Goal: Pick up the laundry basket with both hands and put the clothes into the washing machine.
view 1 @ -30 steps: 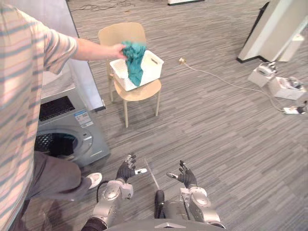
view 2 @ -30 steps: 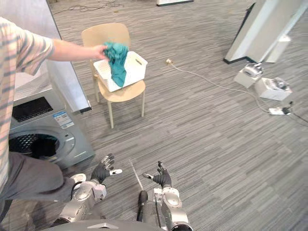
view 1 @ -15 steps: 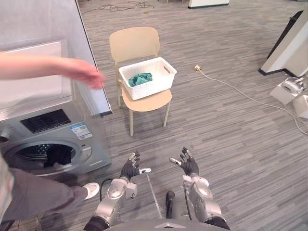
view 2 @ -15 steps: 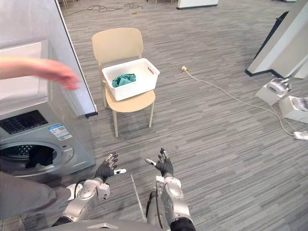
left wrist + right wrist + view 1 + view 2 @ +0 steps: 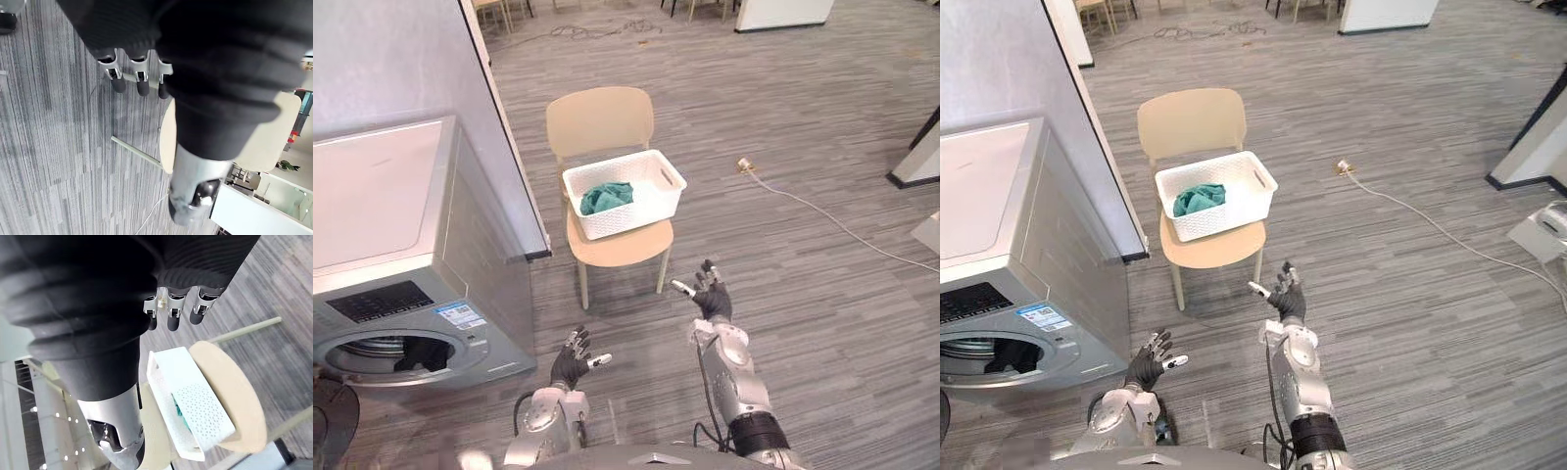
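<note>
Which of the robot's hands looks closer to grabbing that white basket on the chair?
The right hand: open, it is raised near the chair holding the laundry basket. The left hand, also open, sits lower and farther back.

Both eye views look steeply down from well back of the chair (image 5: 600, 119), sharing almost the whole scene. The wrist views look from very close along the left hand (image 5: 142, 82) and right hand (image 5: 174, 317), both toward that chair.
</note>
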{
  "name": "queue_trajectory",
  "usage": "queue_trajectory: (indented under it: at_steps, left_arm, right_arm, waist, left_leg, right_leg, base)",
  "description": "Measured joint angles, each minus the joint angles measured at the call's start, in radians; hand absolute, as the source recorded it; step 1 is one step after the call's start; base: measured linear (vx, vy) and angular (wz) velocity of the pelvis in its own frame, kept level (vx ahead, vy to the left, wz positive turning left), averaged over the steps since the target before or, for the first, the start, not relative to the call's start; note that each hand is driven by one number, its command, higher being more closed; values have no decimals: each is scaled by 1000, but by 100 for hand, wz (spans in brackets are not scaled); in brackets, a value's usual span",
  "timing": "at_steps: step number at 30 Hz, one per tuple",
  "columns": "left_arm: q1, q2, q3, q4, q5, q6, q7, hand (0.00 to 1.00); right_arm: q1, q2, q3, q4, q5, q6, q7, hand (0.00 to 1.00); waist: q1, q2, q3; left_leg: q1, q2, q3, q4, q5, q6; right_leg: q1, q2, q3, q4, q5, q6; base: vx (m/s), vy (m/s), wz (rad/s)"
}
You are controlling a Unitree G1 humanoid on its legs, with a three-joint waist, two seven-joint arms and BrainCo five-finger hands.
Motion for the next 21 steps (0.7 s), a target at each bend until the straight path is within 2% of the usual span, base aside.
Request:
queue_trajectory:
  at_steps: [1,2,4,5,6,8,9,10,11,13,14,16,17,18,20,21]
  left_arm:
    - [3,-2,0,0,0,0,0,0]
    - [6,-2,3,2,-4,12,3,0]
    - [14,0,14,2,-7,20,6,0]
    - [13,-10,40,9,-7,26,13,0]
    - [11,-9,42,12,-6,26,16,0]
    - [9,12,36,28,6,31,20,0]
    - [-1,31,37,36,5,31,21,0]
    - [-8,37,39,35,6,31,22,0]
    - [-9,46,40,33,6,29,26,0]
    - [-12,55,40,21,5,29,41,0]
    - [-17,56,40,10,5,29,43,0]
    - [-25,55,39,2,-7,29,42,0]
    - [-38,55,40,2,-26,29,41,0]
    - [-45,56,41,2,-37,29,42,0]
    - [-59,62,52,3,-60,28,42,0]
    - [-59,64,58,5,-65,28,42,0]
  right_arm:
    - [-7,-1,-5,-4,-2,-1,-13,0]
    - [-26,4,-9,-4,-26,3,-36,0]
    - [-36,9,-5,-11,-63,12,-49,0]
    - [-39,9,2,-20,-99,15,-51,0]
    - [-39,12,-1,-20,-110,16,-51,0]
    - [-35,31,-4,-20,-118,35,-51,0]
    - [-28,44,-7,-19,-119,38,-51,0]
    - [-27,48,-8,-18,-126,38,-51,0]
    - [-26,50,-7,-19,-142,37,-49,0]
    - [-23,49,-10,-19,-155,36,-49,0]
    - [-10,45,-15,-20,-155,37,-47,0]
    - [0,43,-31,-20,-155,40,-45,0]
    - [9,40,-44,-20,-156,49,-45,0]
    - [14,39,-51,-20,-157,55,-43,0]
    - [29,23,-57,-20,-221,92,-26,0]
    - [31,22,-59,-20,-239,101,-21,0]
  waist:
    - [2,7,-4]
    - [11,7,-11]
    - [24,-29,-17]
    - [19,-37,-20]
    - [21,-40,-19]
    - [9,-59,-20]
    - [-2,-63,-22]
    - [-2,-65,-23]
    - [-2,-72,-28]
    - [-7,-92,-41]
    - [-19,-99,-45]
    - [-28,-97,-45]
    - [-28,-91,-42]
    - [-27,-87,-39]
    - [-27,-81,-35]
    - [-26,-82,-35]
  left_leg:
    - [5,-5,1,-49,31,8]
    - [19,-28,13,-39,89,37]
    - [32,-72,22,-7,36,63]
    - [43,-91,26,34,-15,92]
    - [61,-93,38,41,-21,100]
    - [134,-115,51,44,-50,124]
    - [208,-126,46,10,-54,130]
    - [244,-132,44,-17,-54,130]
    - [304,-146,43,-72,-53,129]
    - [343,-163,32,-116,-53,128]
    - [346,-165,7,-120,-53,128]
    - [351,-157,-17,-128,-53,114]
    - [360,-142,-39,-129,-61,86]
    - [363,-129,-46,-125,-68,73]
    - [362,-74,-91,-93,-106,10]
    - [362,-64,-98,-84,-115,-4]
  right_leg:
    - [1,-3,1,0,-10,15]
    - [16,-32,14,13,-41,45]
    - [7,-88,31,78,-83,74]
    - [-59,-131,48,291,-107,111]
    - [-105,-152,61,412,-110,118]
    - [-229,-216,85,794,-81,169]
    - [-272,-239,59,969,-74,165]
    - [-287,-248,40,1002,-74,141]
    - [-311,-266,1,1023,-82,98]
    - [-355,-280,-36,961,-97,68]
    - [-384,-279,-57,851,-112,48]
    - [-404,-272,-57,697,-112,51]
    - [-411,-262,-40,558,-95,55]
    - [-412,-251,-17,488,-75,62]
    - [-408,-233,77,245,44,81]
    - [-406,-233,96,209,68,86]
  base:
    - [343,256,8]
    - [365,259,-9]
    - [399,238,-18]
    - [415,217,-11]
    - [505,241,-6]
    - [380,138,13]
    - [405,89,31]
    - [397,80,22]
    - [394,41,8]
    - [303,-27,24]
    - [218,-107,45]
    - [204,-139,42]
    - [150,-148,30]
    - [174,-214,35]
    - [163,-286,36]
    - [174,-377,37]
